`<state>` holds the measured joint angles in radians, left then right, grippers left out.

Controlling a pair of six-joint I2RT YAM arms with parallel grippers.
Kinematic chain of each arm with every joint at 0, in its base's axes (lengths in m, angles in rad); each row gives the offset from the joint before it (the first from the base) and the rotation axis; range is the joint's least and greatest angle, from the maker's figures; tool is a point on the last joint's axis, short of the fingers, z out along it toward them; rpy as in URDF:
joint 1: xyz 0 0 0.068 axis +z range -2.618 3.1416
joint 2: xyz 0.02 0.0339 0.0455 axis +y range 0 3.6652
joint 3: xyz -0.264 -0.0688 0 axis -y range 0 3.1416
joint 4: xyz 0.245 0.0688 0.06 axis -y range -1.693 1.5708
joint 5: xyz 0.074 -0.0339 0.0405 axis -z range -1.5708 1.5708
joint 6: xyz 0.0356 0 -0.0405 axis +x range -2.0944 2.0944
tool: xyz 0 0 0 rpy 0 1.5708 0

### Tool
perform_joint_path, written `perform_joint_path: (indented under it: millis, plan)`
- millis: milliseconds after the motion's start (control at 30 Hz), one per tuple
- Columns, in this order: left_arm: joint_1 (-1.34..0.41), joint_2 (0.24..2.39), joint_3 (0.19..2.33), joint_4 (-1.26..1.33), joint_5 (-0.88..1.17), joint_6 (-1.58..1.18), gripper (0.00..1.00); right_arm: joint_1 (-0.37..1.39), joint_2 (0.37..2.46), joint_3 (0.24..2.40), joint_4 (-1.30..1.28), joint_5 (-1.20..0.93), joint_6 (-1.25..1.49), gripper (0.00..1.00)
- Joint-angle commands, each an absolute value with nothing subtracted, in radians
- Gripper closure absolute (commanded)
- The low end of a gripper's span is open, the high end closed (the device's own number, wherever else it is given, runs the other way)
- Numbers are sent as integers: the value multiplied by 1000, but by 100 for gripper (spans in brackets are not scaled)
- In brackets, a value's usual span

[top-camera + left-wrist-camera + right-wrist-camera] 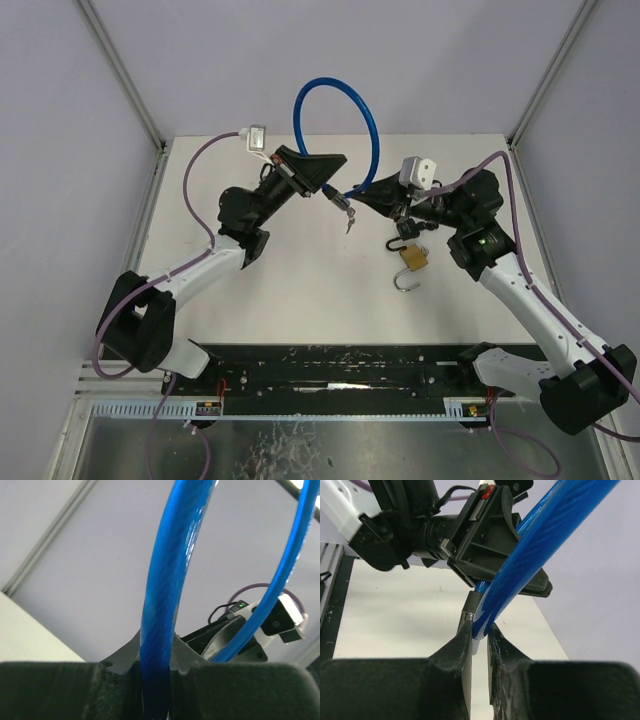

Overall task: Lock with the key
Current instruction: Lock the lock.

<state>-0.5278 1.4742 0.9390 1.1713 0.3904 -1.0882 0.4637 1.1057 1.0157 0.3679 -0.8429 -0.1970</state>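
Cable: a blue cable (pixel 372 120) is held up off the white table (pixel 300 300), and its loop is arched between the two grippers toward the back wall.
Left gripper: the left gripper (pixel 322 178) is clamped around one leg of the blue cable, which is seen pinched between its fingers in the left wrist view (pixel 155 667).
Right gripper: the right gripper (pixel 372 187) is clenched on the other leg, just beside a metal-tipped end (pixel 470 604).
Key: a small key (pixel 348 218) is seen hanging below the cable ends, between the two grippers.
Padlock: a brass padlock (pixel 413 258) is laid on the table below the right gripper, its shackle swung open and touched by neither gripper.
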Motion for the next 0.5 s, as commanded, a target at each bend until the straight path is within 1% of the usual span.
perform_joint_path:
  millis: [0,200,333,367,400,467]
  plan:
    - [-574,1410,995,1023,340,-998,100,441,1136,1079,303,-777,-329,100]
    - [-595,1424,1005,1041,306,-1039,100,480,1131,1028,229,-833,-355,100]
    - [-593,1426,977,1130,267,-1090,100,485,1109,998,178,-974,-355,100]
    - [-592,1431,978,1148,266,-1106,100,489,1104,985,174,-982,-355,100]
    - [-589,1439,980,1165,266,-1124,100,490,1101,971,180,-940,-357,100]
    - [-589,1453,988,1197,272,-1161,100,490,1099,942,231,-755,-330,100]
